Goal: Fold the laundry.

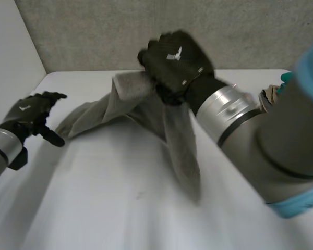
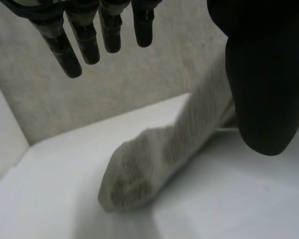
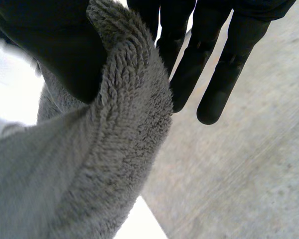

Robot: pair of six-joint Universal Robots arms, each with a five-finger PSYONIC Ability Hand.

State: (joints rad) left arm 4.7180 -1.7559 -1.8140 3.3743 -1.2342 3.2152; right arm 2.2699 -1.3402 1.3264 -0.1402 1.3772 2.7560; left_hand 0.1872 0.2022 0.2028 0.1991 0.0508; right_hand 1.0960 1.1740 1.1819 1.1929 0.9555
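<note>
count: one grey towel [image 1: 167, 125], two hands, plus one tan cloth bundle [image 1: 271, 95] at the tabletop's right edge, mostly behind the right arm [image 1: 261, 140].

right hand [image 1: 173, 61]: raised over the far middle of the tabletop [image 1: 120, 208], back of the hand toward the head camera. In its wrist view the thumb [image 3: 55, 50] clamps a towel edge against the hand, while the fingers [image 3: 226, 74] run straight past the pile. So it is gripping the towel.

The towel hangs from that grip in two runs. One slopes down toward the far-left part of the tabletop, with its end still in the air. The other drops toward the near middle.

left hand [image 1: 30, 112]: low at the left edge, near the towel's left end. Its fingers [image 2: 84, 42] are straight and spread, thumb apart, holding nothing.
</note>
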